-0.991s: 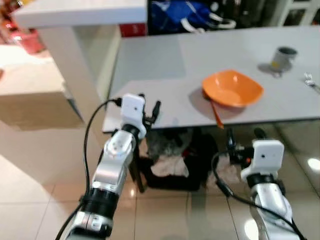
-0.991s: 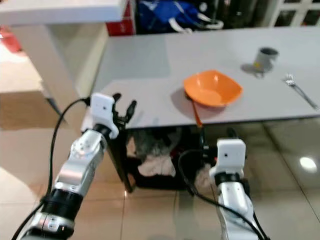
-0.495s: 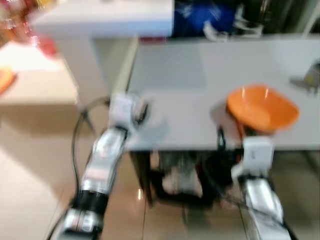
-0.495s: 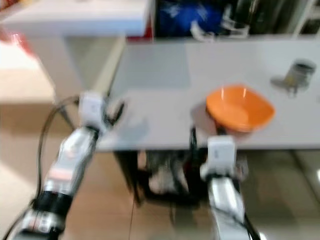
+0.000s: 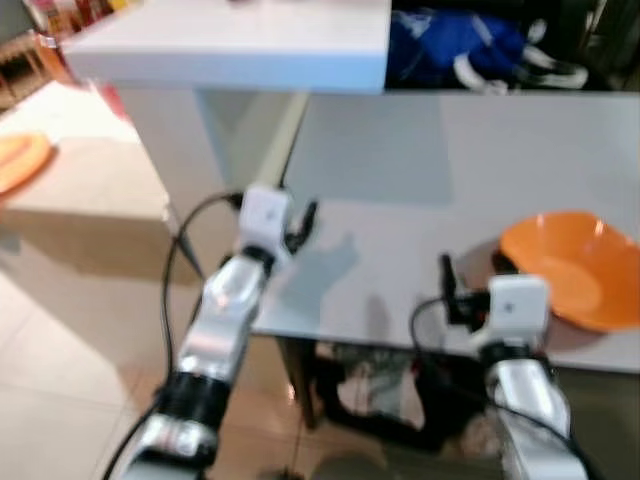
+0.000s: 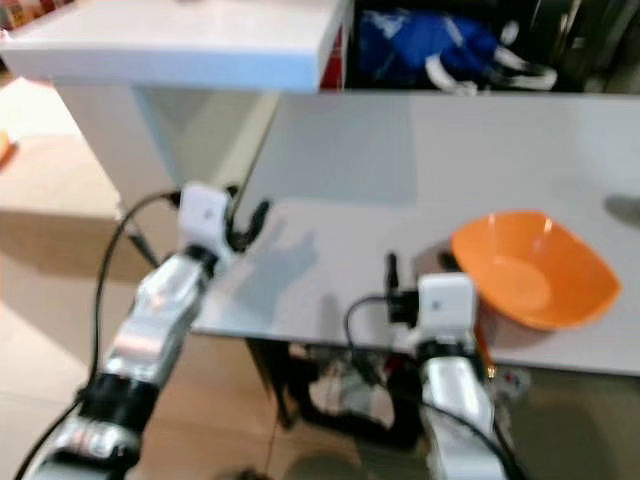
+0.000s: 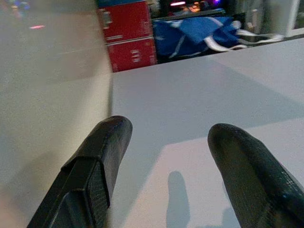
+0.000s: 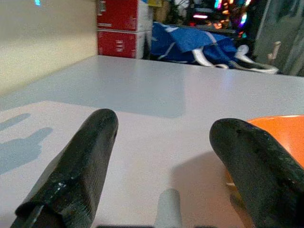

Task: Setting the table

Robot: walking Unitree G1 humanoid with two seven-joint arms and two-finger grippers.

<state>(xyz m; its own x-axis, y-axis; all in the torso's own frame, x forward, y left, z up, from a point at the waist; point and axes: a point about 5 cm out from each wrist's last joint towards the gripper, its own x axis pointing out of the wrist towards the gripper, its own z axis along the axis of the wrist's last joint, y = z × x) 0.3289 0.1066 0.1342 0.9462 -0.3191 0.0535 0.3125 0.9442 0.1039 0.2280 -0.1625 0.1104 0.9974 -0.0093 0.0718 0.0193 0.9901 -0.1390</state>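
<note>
On the grey counter (image 6: 400,170) the orange bowl (image 6: 530,268) sits just beside my empty, wide-spread right gripper (image 8: 161,166); it looks light, stiff and slick, so I'd pinch its rim.

Both arms were brushed silver tubes, each broken by a black ribbed collar low down and capped at the wrist with a boxy white housing. A black cable looped out from each housing and ran back along the arm. The left gripper (image 5: 300,222) and right gripper (image 5: 447,290) each carried two long black fingers (image 7: 97,166), rounded at the tips and faintly textured on the surface, with a flat inner face.
</note>
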